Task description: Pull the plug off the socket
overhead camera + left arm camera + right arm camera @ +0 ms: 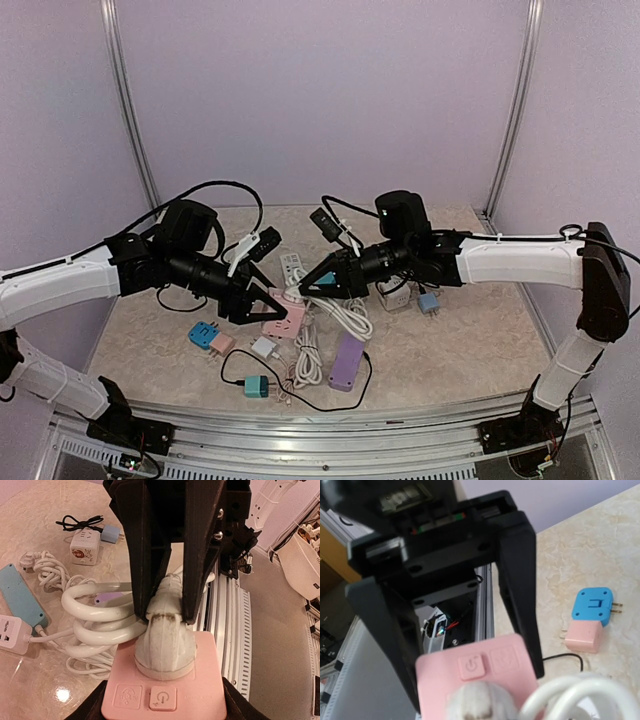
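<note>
pink socket block (200, 680): my left gripper (475, 675) clamps its sides as anchor; right gripper (167, 612) pinches the white plug (165, 645) for pulling.

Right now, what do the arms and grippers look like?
Left arm and right arm: white shells, black joints and wrist motors. Left gripper and right gripper: black, two flat tapered fingers each. A black cable loops over each arm.

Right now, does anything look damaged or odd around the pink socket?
The white plug seated in the pink socket has a dark, grimy smear across its back, just below the right fingers. It looks like dirt or scuffing, not a crack. Nothing else stands out.
</note>
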Controlling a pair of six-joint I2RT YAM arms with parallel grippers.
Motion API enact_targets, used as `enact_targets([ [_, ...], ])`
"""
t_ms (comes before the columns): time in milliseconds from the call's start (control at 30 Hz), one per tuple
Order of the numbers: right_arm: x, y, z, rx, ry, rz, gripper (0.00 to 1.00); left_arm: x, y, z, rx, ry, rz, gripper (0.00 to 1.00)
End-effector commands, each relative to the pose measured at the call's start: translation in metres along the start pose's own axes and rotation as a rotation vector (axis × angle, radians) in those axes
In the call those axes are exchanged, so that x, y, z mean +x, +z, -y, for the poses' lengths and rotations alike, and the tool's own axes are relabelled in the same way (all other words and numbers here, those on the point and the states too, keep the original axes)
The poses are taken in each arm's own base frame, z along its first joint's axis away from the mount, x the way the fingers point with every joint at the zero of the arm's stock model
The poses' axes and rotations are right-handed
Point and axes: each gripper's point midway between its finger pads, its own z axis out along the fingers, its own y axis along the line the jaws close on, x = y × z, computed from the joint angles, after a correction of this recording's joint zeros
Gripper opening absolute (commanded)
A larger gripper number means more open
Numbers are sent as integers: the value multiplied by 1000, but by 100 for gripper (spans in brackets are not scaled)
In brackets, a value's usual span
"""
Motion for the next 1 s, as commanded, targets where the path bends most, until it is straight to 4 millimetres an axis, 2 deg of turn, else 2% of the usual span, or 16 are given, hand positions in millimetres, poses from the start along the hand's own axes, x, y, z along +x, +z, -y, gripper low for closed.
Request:
enact_targets([
  [0, 0, -4, -13, -10, -16, -24, 0, -31, -20, -13, -40, 62, 104, 1],
  [133, 10, 6, -26, -13, -69, -95, 0, -36, -29, -29, -41, -8, 122, 1],
  [233, 10, 13, -42, -42, -115, -106, 0, -37, -34, -37, -29, -53, 127, 1],
  [500, 8, 15, -65, -107, -170, -90, 0, -35, -33, -41, -6, -97, 120, 1],
  [567, 4, 14, -63, -81, -170, -74, 0, -35, -33, -42, -6, -92, 122, 1],
  [700, -5, 11, -38, 56, -148, -39, 0, -36, -33, -39, 3, -77, 128, 1],
  [900, -22, -13, -5, 102, -4, 86, 0, -37, -35, -22, 29, -9, 140, 1],
  [967, -26, -20, 1, 103, 20, 115, 0, -36, -33, -14, 33, 25, 134, 1],
])
